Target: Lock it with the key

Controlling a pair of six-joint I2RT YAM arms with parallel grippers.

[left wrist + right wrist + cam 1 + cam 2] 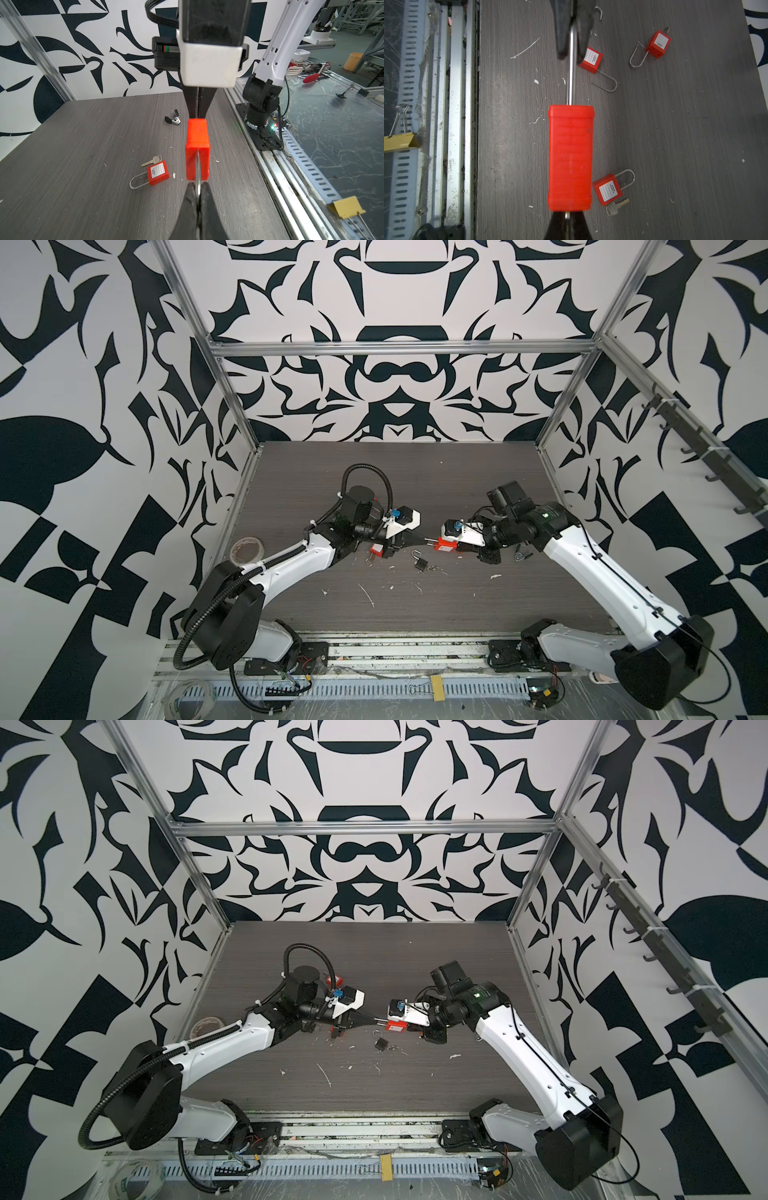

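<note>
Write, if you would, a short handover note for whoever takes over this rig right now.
The left gripper is shut on the shackle of the red padlock.
The right gripper is shut on the key at the body's keyhole end.
The padlock is held between both arms, above the table.
Done: lock lifted, key gripped.
To do: turn the key to lock, then likely withdraw it. Whether the shackle is seated cannot be seen.
The spare padlocks lie on the table.

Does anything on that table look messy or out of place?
Yes. White scraps litter the table, and a small black padlock and a spare red padlock lie on it with their shackles sprung open.
</note>
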